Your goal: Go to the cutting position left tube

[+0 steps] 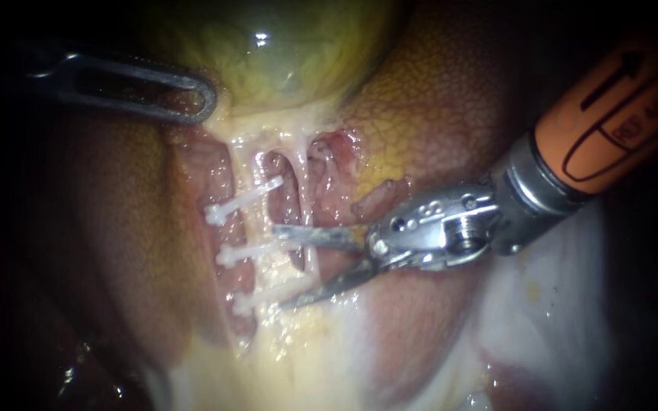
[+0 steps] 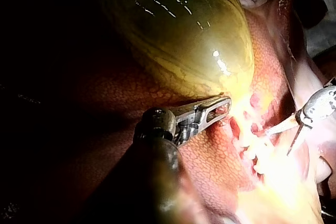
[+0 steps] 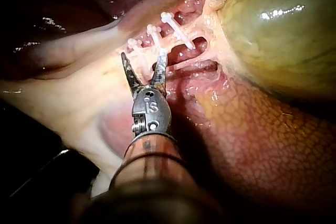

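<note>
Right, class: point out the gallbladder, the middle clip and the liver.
gallbladder (image 1: 306,53), endoscope view, its rounded belly.
middle clip (image 1: 247,252), endoscope view, its bar's middle.
liver (image 1: 451,99), endoscope view, mottled surface beside the gallbladder.

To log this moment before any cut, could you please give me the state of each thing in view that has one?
Right instrument: bladed jaws open, gripping nothing.
Left tube: whole, uncut, three clips across it.
Clips: all three closed on the left tube.
Right tube: whole, no clip showing.
Gallbladder: full, unopened.
Left instrument: resting at the gallbladder's neck.
</note>
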`<state>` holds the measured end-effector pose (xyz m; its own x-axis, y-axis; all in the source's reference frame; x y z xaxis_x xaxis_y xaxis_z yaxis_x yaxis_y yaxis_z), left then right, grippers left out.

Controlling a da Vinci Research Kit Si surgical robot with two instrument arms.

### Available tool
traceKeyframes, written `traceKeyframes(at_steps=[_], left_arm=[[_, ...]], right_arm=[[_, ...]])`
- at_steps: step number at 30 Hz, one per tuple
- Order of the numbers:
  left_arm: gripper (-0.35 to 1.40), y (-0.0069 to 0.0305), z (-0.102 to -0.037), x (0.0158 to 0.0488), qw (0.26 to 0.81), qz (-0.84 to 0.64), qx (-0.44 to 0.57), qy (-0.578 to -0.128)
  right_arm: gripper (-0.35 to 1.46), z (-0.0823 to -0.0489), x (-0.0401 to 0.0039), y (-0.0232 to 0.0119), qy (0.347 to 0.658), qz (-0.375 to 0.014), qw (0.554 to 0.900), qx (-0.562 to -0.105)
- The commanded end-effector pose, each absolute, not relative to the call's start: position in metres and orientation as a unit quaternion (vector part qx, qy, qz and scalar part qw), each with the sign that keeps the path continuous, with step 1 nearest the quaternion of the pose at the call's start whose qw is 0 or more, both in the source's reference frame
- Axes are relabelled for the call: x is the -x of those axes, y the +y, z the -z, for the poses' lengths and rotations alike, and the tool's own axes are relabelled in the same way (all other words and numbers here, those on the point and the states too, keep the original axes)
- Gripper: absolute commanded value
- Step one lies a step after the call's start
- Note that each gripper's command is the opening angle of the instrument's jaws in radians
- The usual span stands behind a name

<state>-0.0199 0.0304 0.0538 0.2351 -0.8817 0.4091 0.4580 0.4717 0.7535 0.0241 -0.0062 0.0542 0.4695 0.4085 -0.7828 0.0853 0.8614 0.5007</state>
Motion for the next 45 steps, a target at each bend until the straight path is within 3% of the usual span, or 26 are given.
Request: traceKeyframes(at_steps=[1,17,25,38,45], left_arm=[[-0.35,0.0304,-0.0538,0.0199,0.745,0.449,-0.249,-0.425],[-0.35,0.0304,-0.0538,0.0199,0.745,0.449,-0.249,-0.425],[-0.35,0.0304,-0.0538,0.0199,0.745,0.449,-0.249,-0.425],[-0.35,0.0305,-0.0539,0.02,0.745,0.45,-0.249,-0.425],[-0.35,0.0305,-0.0539,0.02,0.745,0.449,-0.249,-0.425]], right_arm=[[1.02,-0.0545,-0.0241,-0.0062,0.506,-0.098,0.821,-0.245],[1.02,-0.0609,-0.0243,-0.0058,0.491,-0.142,0.795,-0.327],[1.02,-0.0628,-0.0244,-0.0039,0.495,-0.178,0.759,-0.383],[1.04,-0.0624,-0.0265,-0.0039,0.525,-0.182,0.679,-0.479],[1.09,-0.0616,-0.0289,-0.0042,0.555,-0.162,0.646,-0.499]])
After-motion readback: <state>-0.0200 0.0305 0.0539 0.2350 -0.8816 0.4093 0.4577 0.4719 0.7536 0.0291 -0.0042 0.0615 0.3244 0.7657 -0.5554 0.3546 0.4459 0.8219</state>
